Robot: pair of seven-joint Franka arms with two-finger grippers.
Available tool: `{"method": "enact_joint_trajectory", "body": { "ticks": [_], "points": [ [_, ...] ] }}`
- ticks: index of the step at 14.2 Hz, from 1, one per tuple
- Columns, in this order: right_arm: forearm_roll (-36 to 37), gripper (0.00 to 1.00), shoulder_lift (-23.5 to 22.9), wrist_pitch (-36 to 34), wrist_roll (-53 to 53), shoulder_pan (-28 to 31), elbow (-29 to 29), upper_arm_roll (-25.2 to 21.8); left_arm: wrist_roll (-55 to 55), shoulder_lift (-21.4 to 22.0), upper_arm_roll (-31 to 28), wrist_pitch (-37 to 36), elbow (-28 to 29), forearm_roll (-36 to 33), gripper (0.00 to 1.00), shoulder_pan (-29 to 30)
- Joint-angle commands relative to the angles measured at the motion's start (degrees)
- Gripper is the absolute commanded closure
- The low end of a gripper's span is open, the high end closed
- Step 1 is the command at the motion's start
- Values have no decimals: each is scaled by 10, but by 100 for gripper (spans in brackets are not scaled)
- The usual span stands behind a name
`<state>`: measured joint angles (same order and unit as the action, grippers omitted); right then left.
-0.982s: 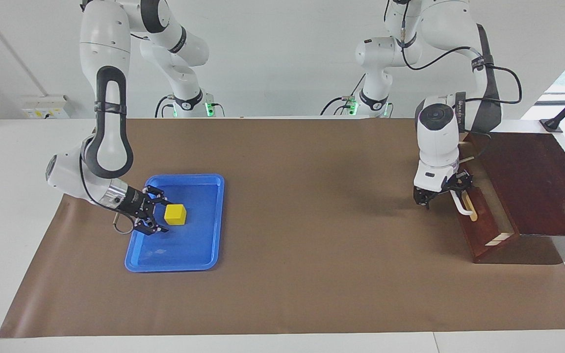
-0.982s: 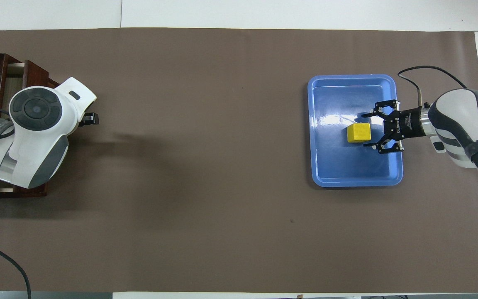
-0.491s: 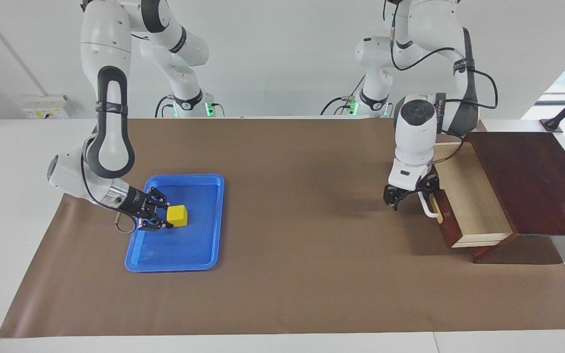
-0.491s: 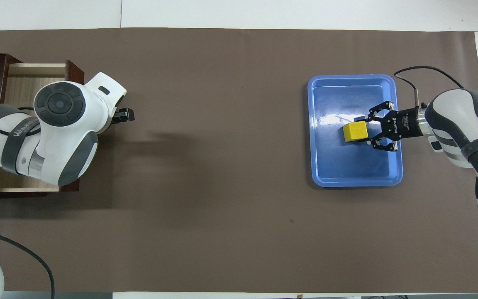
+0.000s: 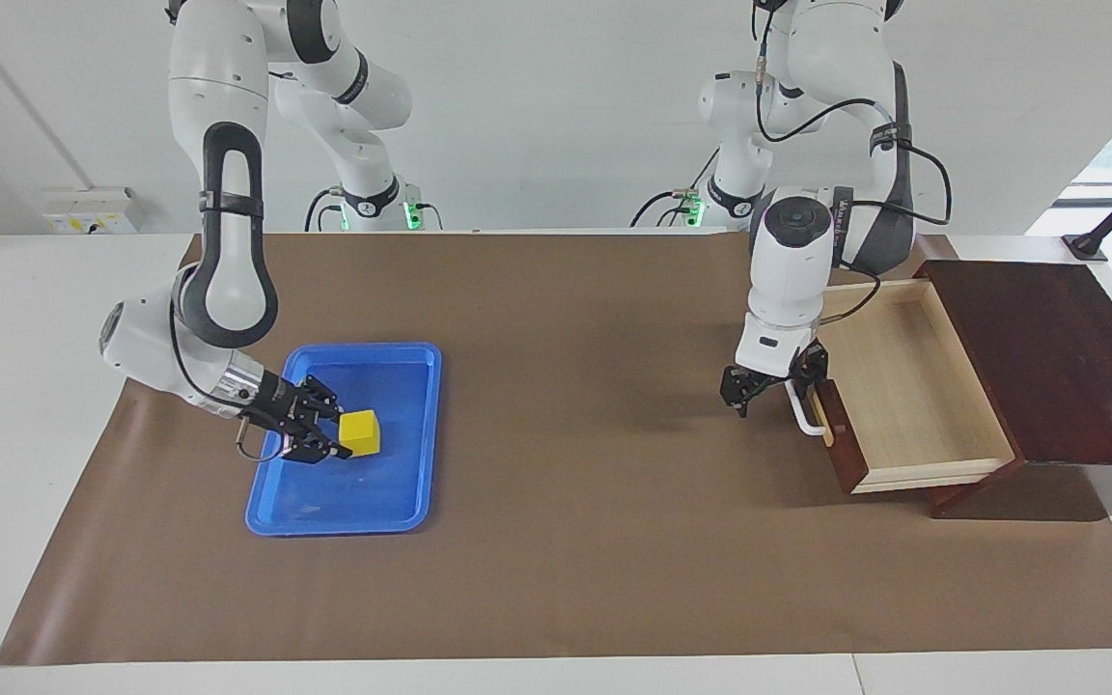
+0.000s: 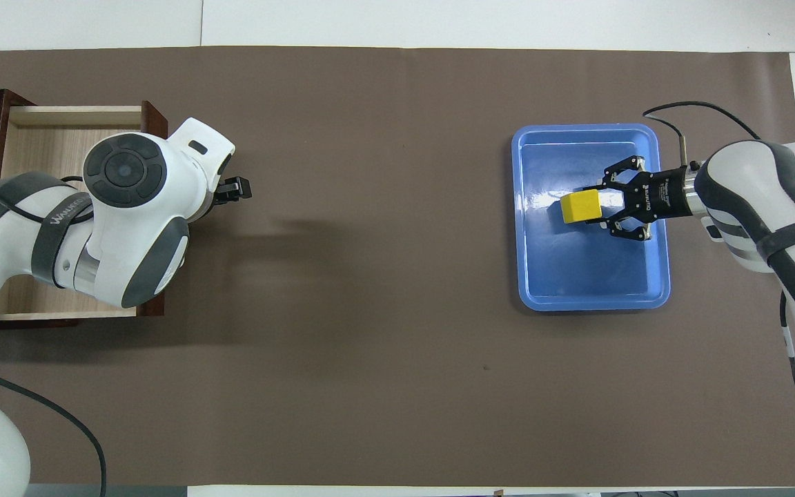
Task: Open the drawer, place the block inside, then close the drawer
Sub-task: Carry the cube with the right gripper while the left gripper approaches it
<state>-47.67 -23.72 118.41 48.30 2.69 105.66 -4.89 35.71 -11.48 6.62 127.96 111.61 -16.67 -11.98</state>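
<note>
The drawer (image 5: 903, 386) stands pulled far out of its dark wooden box (image 5: 1048, 357), its pale interior empty. My left gripper (image 5: 770, 381) is open at the drawer front, its fingers straddling the white bar handle (image 5: 802, 413). In the overhead view the left wrist covers most of the drawer (image 6: 45, 145), and only a fingertip of the left gripper (image 6: 233, 189) shows. The yellow block (image 5: 360, 431) is in the blue tray (image 5: 392, 492), with my right gripper (image 5: 334, 436) shut on it. From overhead the block (image 6: 580, 207) casts a shadow on the tray (image 6: 591, 276) beside the right gripper (image 6: 602, 206).
A brown mat (image 5: 566, 541) covers the table between the tray and the drawer. The wooden box sits at the left arm's end of the table, against the mat's edge. A cable (image 6: 687, 114) loops from the right wrist over the tray's edge.
The left gripper has drawn the drawer out from nearly closed to wide open. The right gripper has closed on the block and shifted it slightly within the tray.
</note>
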Motion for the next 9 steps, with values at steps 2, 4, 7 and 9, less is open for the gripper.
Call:
{"method": "enact_joint_trajectory", "body": {
  "ticks": [2,4,7,9],
  "points": [
    [-6,100,-26,-83,78,7,-104,1,11,-7,0,-15,-10,17,0,-12],
    [-2,100,-27,-96,125,3,-133,3,10,-5,-1,-24,-11,17,0,-11],
    [-3,100,-33,-88,194,-37,-164,6,5,-4,-1,-78,-52,17,0,-5],
    [0,100,-40,-83,260,-75,-186,4,5,-4,0,-104,-74,18,0,-4]
  ]
}}
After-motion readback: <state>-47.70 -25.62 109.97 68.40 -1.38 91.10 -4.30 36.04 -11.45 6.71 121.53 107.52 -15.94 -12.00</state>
